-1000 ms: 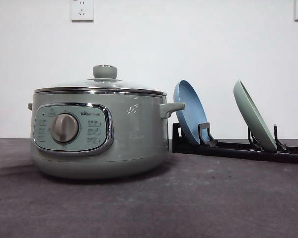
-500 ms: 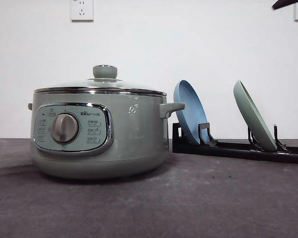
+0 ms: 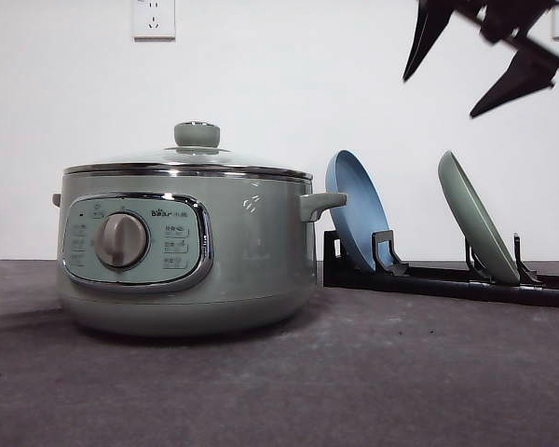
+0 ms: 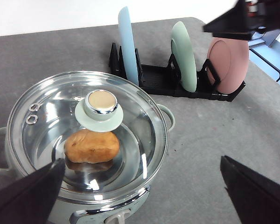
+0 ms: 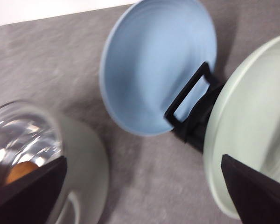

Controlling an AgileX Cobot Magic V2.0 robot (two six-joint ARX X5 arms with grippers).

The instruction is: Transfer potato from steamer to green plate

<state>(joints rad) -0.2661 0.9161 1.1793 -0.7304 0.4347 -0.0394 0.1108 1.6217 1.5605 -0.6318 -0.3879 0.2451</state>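
wall (image 3: 289, 84): plain white | outlets (image 3: 154, 18): two | table (image 3: 354, 372): grey

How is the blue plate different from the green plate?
The blue plate is sky blue, while the green plate is pale mint. In the black rack, the blue plate stands nearest the steamer; the green plate sits one slot farther away, next to a pink plate. Both are round, shallow, about the same size, and stand on edge.
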